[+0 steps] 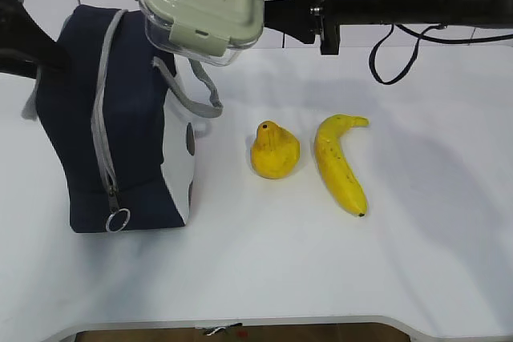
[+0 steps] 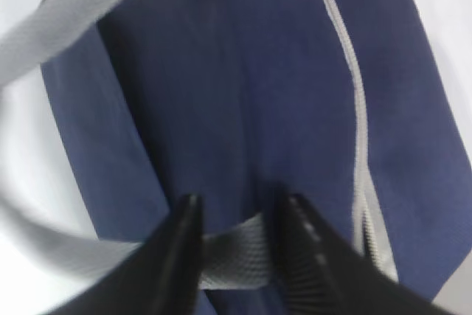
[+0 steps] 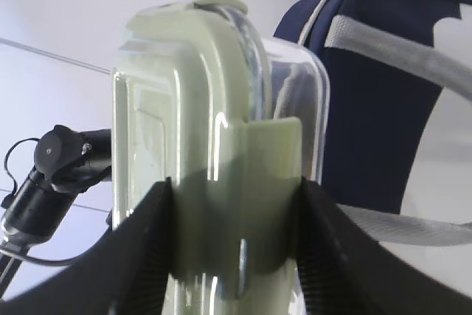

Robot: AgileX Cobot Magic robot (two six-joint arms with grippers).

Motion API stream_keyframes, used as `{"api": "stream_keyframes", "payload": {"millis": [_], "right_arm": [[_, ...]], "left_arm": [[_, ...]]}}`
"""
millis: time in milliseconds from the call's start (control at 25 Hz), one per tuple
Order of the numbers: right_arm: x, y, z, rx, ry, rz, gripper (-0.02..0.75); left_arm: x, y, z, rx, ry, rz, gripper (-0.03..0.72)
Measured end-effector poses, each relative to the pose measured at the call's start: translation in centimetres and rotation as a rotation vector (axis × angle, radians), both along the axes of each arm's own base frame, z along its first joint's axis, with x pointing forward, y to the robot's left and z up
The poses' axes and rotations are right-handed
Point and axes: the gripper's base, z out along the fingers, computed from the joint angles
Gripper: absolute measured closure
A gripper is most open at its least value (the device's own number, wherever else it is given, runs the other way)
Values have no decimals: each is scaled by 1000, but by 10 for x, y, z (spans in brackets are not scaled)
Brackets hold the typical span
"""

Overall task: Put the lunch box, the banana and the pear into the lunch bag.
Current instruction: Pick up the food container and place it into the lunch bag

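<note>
The right gripper [image 3: 236, 248] grips the box [image 1: 200, 10] at the bag's [image 1: 120, 118] 1 o'clock, while the left gripper [image 2: 240, 215] straddles the handle [image 2: 232, 256]; closure unclear.

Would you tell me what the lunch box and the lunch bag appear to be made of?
Lunch box: seemingly glossy clear plastic base with matte sage-green plastic lid; the wall is see-through and reflective. Lunch bag: apparently matte navy woven fabric with grey webbing handles.

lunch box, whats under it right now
The lunch box hangs in the right gripper above the lunch bag and its grey handle. The bag's inside is not visible.
</note>
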Motion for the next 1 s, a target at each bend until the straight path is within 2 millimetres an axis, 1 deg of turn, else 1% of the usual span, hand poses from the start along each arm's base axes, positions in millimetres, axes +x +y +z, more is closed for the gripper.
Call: {"api": "stream_keyframes", "payload": {"millis": [80, 200, 280, 440, 600, 680, 760, 920, 1000], "right_arm": [[2, 0, 1, -9, -4, -19, 370], [4, 7, 5, -23, -23, -45, 370], [4, 15, 9, -21, -40, -37, 370], [3, 35, 12, -10, -55, 8, 370], [13, 44, -2, -16, -36, 22, 370], [19, 45, -15, -31, -9, 14, 370], [24, 46, -31, -86, 6, 9, 370], [31, 46, -65, -197, 38, 18, 370], [34, 46, -76, -214, 57, 18, 370]], "left_arm": [[-1, -1, 0, 1, 1, -20, 491], [-2, -3, 4, -9, -5, -61, 622], [-2, -4, 9, -16, -11, -93, 654], [-1, -6, 25, -33, -38, -128, 661], [-1, -9, 39, -67, -62, -154, 661], [-1, -11, 45, -80, -74, -164, 661], [-1, -12, 51, -91, -84, -175, 661], [-2, -14, 56, -128, -91, -194, 662], [-2, -16, 57, -148, -95, -203, 662]]}}
